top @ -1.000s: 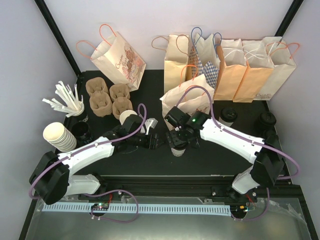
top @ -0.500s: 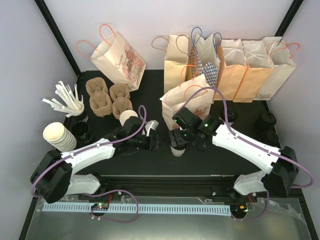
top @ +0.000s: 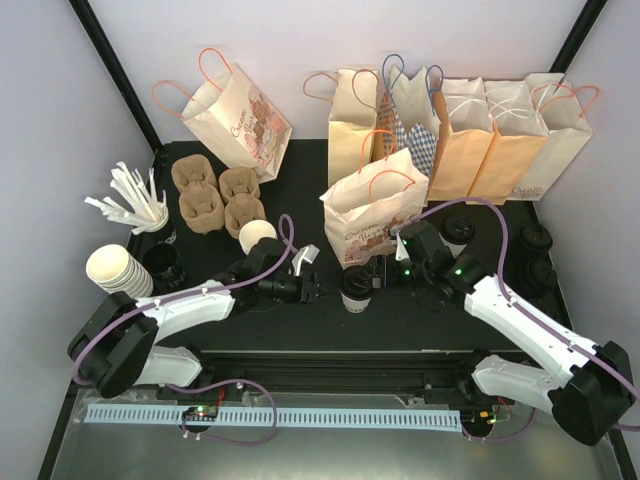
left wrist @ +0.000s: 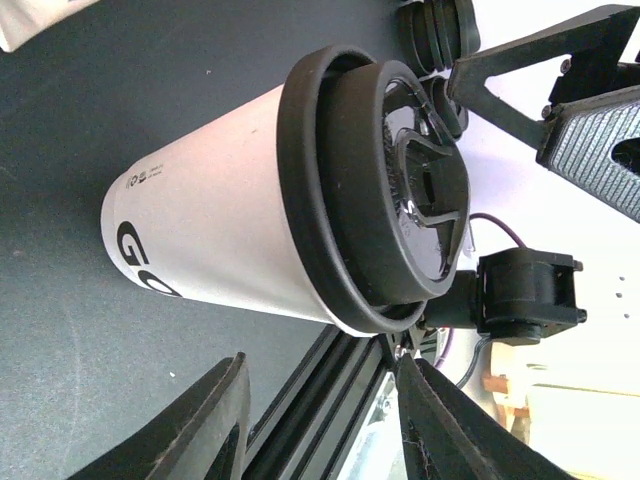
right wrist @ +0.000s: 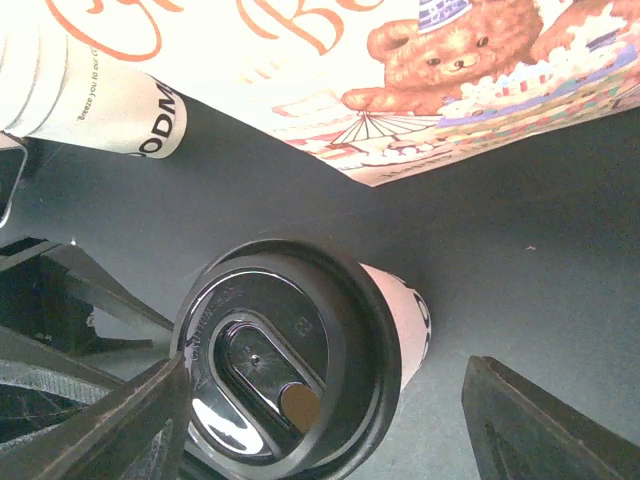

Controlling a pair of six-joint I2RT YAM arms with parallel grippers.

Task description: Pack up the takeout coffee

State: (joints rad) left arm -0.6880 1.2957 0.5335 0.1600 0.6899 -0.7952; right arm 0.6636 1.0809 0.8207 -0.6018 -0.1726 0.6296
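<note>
Leaving the coffee cup (top: 355, 288) upright on the bench (top: 300, 185), black lid (right wrist: 270, 370) sitting askew, just in front of the bear bag (top: 372, 210), probably staging it for a lift into a bag. Flanking it from both sides. Hovering the left gripper (top: 312, 278) low and level at the cup wall, fingers apart and clasping nothing, likely lining up a side grip below the lid rim. Holding the right gripper (top: 392, 266) near the cup's other side, fingers spread wide, also empty and not touching.

Reading "GO" in bold black on the cup wall, with a small mark beside it too tiny to make out. Catching "ODM" and a fine line beginning "Breeze you to" on a lidless cup (right wrist: 90, 90) nearby. Showing curly orange script on the bag, cut off at the frame edge, above a brown teddy bear picture.
</note>
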